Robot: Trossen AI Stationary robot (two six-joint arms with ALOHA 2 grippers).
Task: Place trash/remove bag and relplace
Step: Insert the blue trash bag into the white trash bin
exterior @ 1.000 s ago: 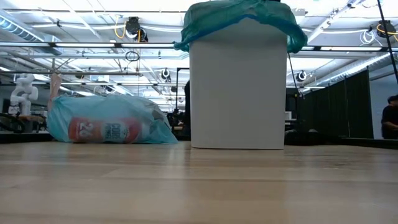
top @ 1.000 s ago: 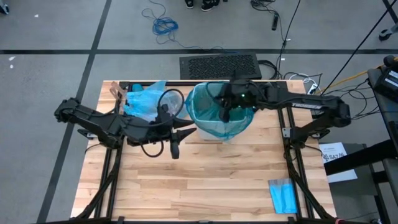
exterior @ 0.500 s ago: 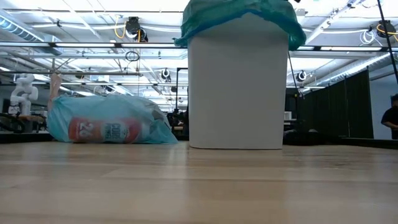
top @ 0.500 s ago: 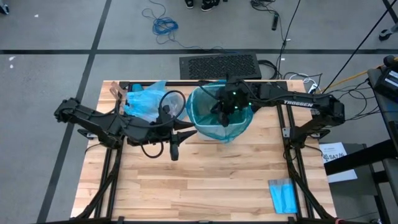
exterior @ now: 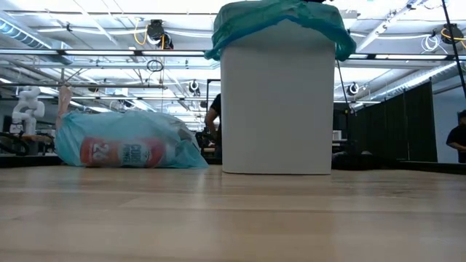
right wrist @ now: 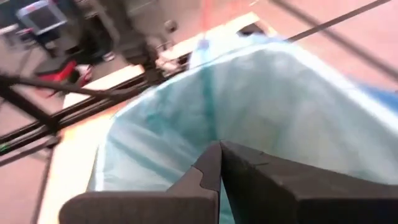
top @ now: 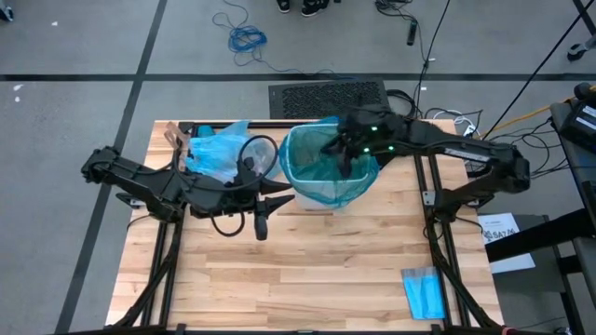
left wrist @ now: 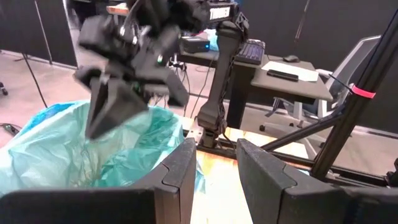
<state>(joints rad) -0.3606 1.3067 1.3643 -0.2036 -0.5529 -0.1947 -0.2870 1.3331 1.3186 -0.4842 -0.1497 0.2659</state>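
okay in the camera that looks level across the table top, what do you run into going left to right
Light-blue bag of trash lying on the table → a person far behind, just left of the bin → white bin with the teal liner over its rim → another person at the right edge.

Robotics lab: floor cables [top: 244, 37], ceiling trusses [exterior: 109, 51], office desk [left wrist: 292, 74].

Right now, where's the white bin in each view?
High: bin top centre, mostly hidden by its teal liner.
Low: centre, tall white box.
Left wrist: only the liner shows, lower left.
Right wrist: only the liner shows, centre.
Shared landmark: the teal liner.
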